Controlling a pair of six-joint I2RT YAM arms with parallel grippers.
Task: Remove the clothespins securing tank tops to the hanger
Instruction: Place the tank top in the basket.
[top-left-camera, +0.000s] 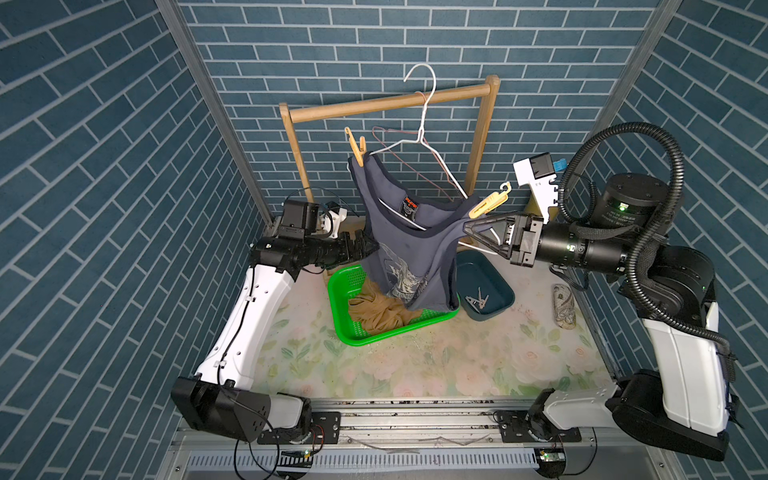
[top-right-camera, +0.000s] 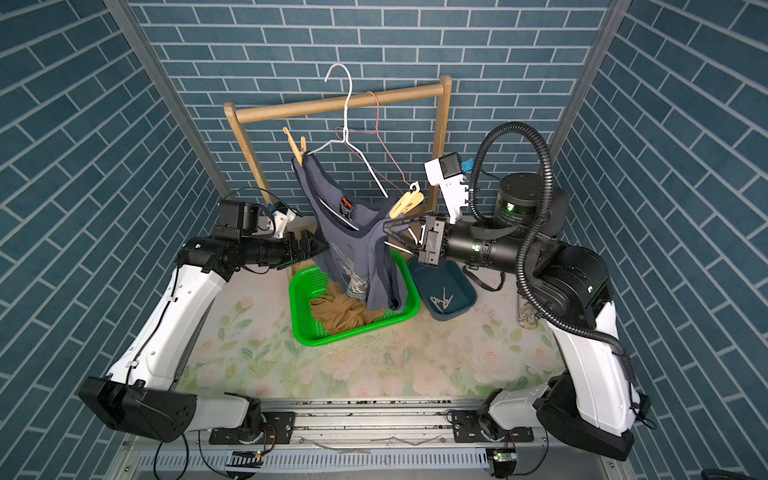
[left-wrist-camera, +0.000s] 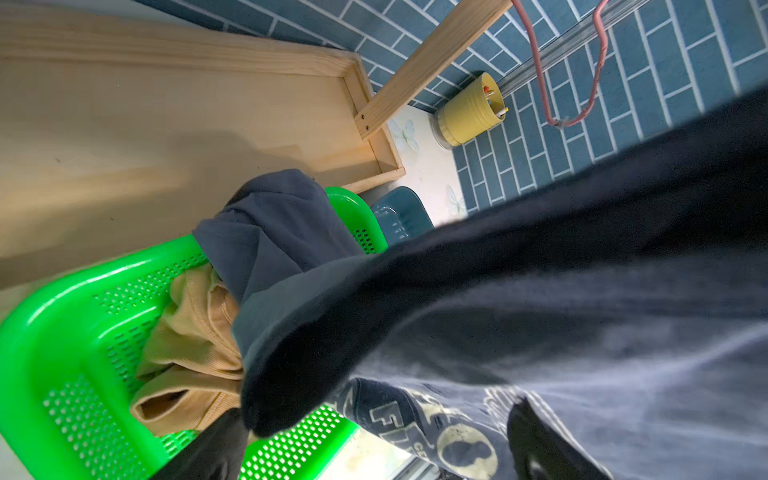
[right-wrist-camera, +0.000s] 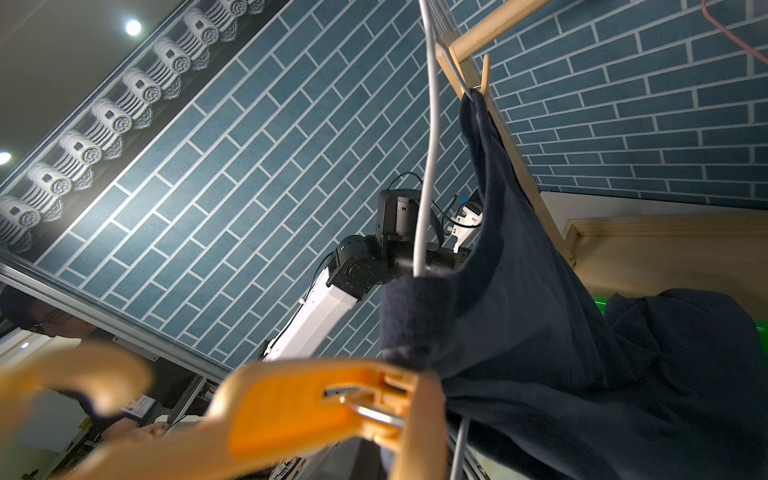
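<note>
The dark tank top (top-left-camera: 399, 257) hangs on the white hanger (top-left-camera: 422, 124), which is off the wooden rack (top-left-camera: 374, 106). One clothespin (top-left-camera: 358, 150) holds its higher strap and a second clothespin (top-left-camera: 487, 206) holds the lower strap. The right claw (top-left-camera: 467, 227) is clenched, with its tips at the lower strap just under the second clothespin; I cannot tell if it pinches cloth. The left claw (top-left-camera: 370, 246) is spread wide against the top's side. The tan tank top (top-left-camera: 374, 309) lies in the green basket (top-left-camera: 345, 328). Loose clothespins (top-left-camera: 478, 301) lie in the blue bin (top-left-camera: 498, 274).
</note>
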